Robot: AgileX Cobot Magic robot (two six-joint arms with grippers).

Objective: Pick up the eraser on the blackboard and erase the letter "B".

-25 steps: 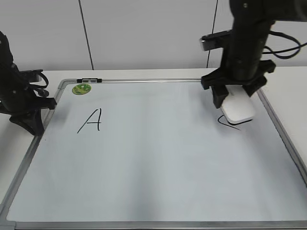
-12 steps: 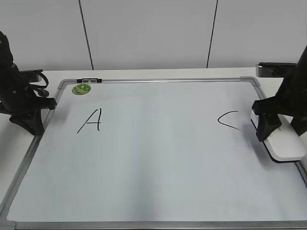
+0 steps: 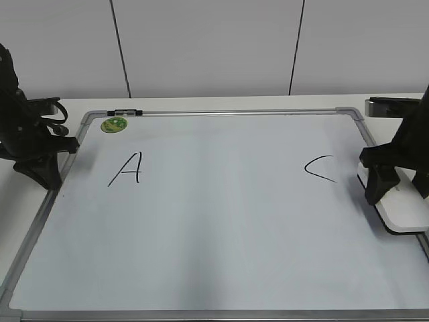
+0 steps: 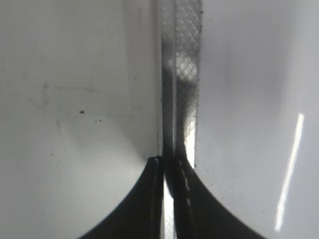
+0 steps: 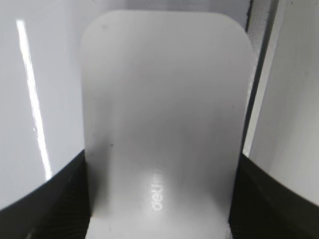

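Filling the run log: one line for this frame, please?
right gripper: shut on eraser, at blackboard right edge | left gripper: shut, idle | letters: A, C; no B

The right gripper (image 3: 397,190) points down at the far right, jaws spread either side of the eraser (image 5: 162,119). The left gripper (image 4: 165,172) hangs low at the left, jaws pressed together.

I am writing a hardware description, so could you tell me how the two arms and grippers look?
Both are matte black. The left gripper has angular, chunky housing with black cables looped near it; in its wrist view its fingers are dark, curved blades. The right gripper has broad black fingers with a woven, carbon-like texture. No markings are visible on either arm.
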